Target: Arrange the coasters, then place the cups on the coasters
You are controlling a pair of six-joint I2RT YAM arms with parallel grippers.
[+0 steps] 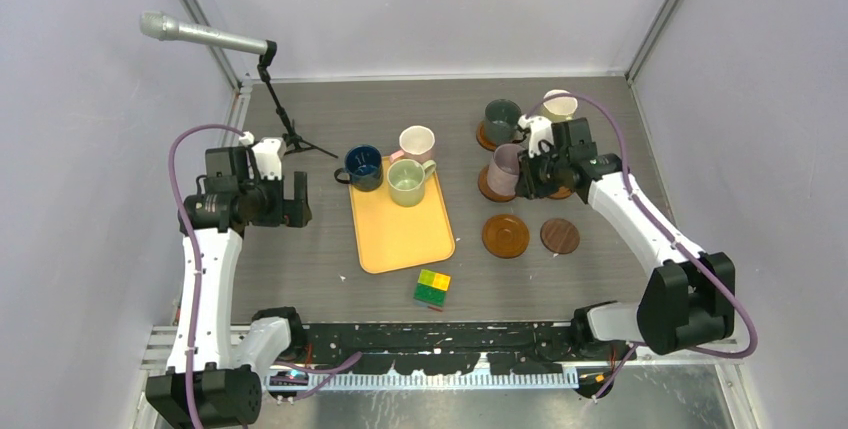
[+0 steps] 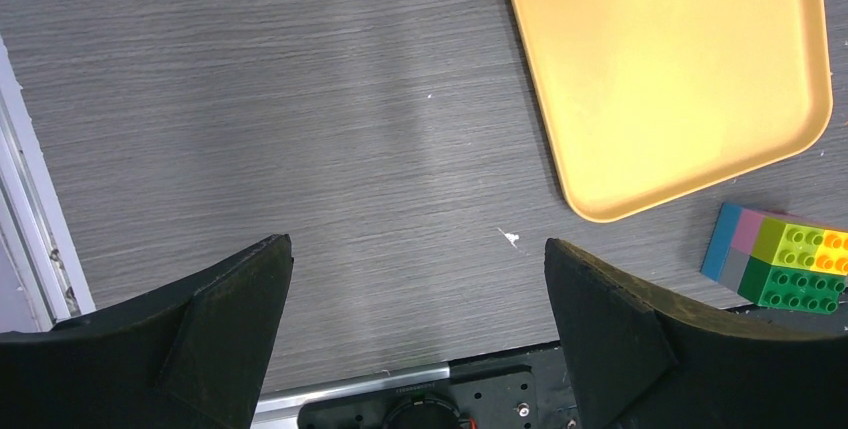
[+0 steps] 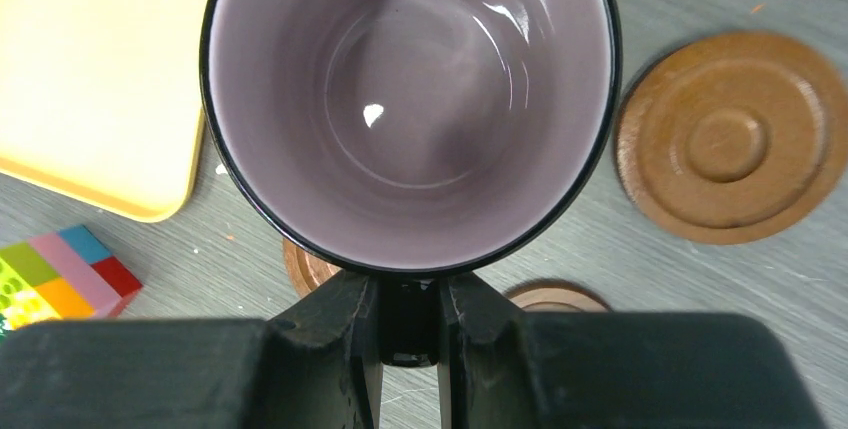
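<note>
The grey wood-grain table carries an orange tray near its middle, a multicoloured block at the tray's 5 o'clock and a microphone stand toward 10 o'clock. Toward 3 o'clock lie a bare reddish-brown coaster and a darker brown coaster.

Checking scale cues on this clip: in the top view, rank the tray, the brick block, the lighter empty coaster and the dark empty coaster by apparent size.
Largest: tray.
Next: lighter empty coaster.
Last: dark empty coaster and brick block, which look about alike, so unranked.
</note>
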